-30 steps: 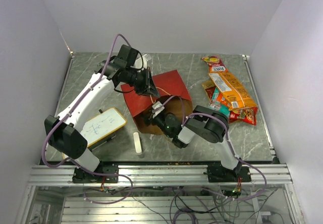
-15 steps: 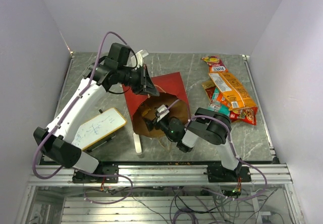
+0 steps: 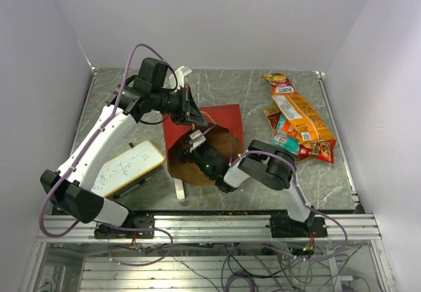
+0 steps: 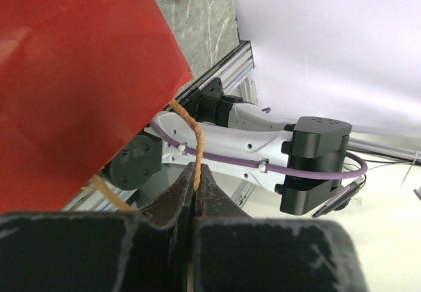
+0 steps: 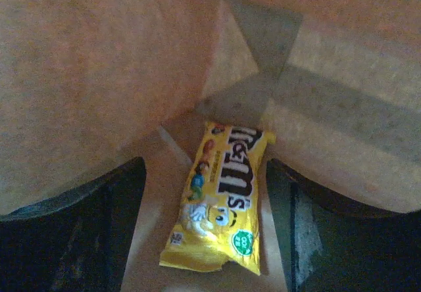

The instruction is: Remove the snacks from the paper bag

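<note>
The paper bag (image 3: 222, 118), red outside and brown inside, lies on the table with its mouth facing the near side. My left gripper (image 3: 190, 110) is shut on its twisted tan handle (image 4: 191, 137) and holds the top side up; the red wall (image 4: 72, 88) fills the upper left of the left wrist view. My right gripper (image 3: 193, 148) is inside the bag, open. A yellow M&M's snack packet (image 5: 223, 200) lies on the brown bag floor between its fingers (image 5: 72, 233), apart from them. Several snacks (image 3: 299, 121) in orange, red and teal lie in a pile at the right.
A white whiteboard (image 3: 125, 167) lies at the near left. A small white eraser bar (image 3: 179, 188) lies just in front of the bag's mouth. The right arm's body (image 4: 263, 154) shows beyond the handle. White walls enclose the table.
My left gripper has pulled the handle up and left, opening the bag's mouth wider. My right gripper has moved left, deeper into the bag.
</note>
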`<state>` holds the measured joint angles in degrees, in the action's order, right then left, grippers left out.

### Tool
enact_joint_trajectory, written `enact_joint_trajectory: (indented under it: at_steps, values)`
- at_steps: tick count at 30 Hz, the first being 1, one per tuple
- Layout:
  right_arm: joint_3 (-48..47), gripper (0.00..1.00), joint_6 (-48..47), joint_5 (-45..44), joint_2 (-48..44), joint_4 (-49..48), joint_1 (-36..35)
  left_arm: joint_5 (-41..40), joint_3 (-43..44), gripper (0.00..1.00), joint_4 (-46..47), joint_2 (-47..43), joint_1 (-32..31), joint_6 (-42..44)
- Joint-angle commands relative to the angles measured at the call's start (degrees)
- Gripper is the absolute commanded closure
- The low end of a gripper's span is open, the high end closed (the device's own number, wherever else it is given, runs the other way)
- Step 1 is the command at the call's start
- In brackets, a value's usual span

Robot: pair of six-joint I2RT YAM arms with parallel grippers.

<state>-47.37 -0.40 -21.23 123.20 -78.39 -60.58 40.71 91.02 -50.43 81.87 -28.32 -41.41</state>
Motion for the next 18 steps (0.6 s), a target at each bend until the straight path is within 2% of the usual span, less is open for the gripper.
enact_joint_trajectory:
  at_steps: [1, 10, 14, 18]
  values:
    - [-1.1, 0.31, 1.3, -1.6, 2.5, 10.4, -0.2, 1.1, -0.3, 0.93, 2.5, -0.8, 0.2, -1.0]
    - [-1.0, 0.7, -0.6, 0.8, 1.7, 15.3, -0.2, -0.6, -1.4, 0.93, 2.8, -1.9, 0.3, -1.9]
    - [1.0, 0.84, -1.3, 4.3, -2.4, 16.4, -0.2, -1.7, -1.1, 0.93, 2.9, -1.3, 0.3, -2.2]
    - [6.1, 0.95, 0.3, 10.2, -10.8, 18.9, -0.2, -2.5, 0.2, 0.93, 3.5, -0.1, 0.5, -2.9]
